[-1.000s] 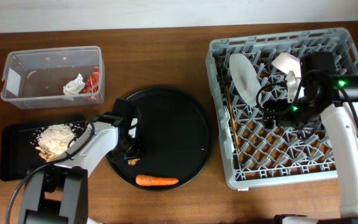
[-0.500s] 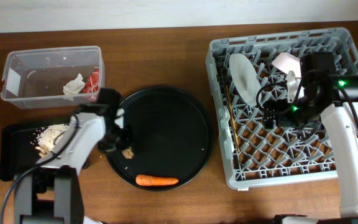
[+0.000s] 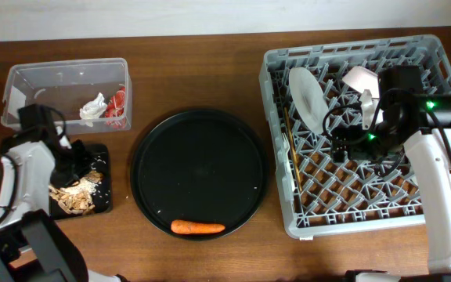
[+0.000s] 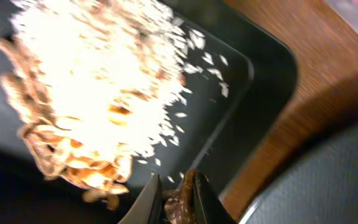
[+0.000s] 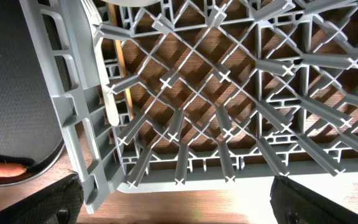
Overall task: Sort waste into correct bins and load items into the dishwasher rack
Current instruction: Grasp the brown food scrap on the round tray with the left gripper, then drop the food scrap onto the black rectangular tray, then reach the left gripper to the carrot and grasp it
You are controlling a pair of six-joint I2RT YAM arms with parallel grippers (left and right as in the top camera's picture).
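Brown lump (image 4: 180,202) sits pinched between fingers of left pincer (image 4: 174,182).

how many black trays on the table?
2. Large round black tray mid-table, holding the carrot; shallow rectangular black tray at far left, below the clear tub, with the left gripper over it, shut on a small brown lump. None look hidden.

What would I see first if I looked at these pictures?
The large square grey plastic crate fills the right side. A round black tray sits mid-table with one orange carrot at its near edge, and bright beige rice-like scraps are heaped in the shallow black rectangular tray on the left.
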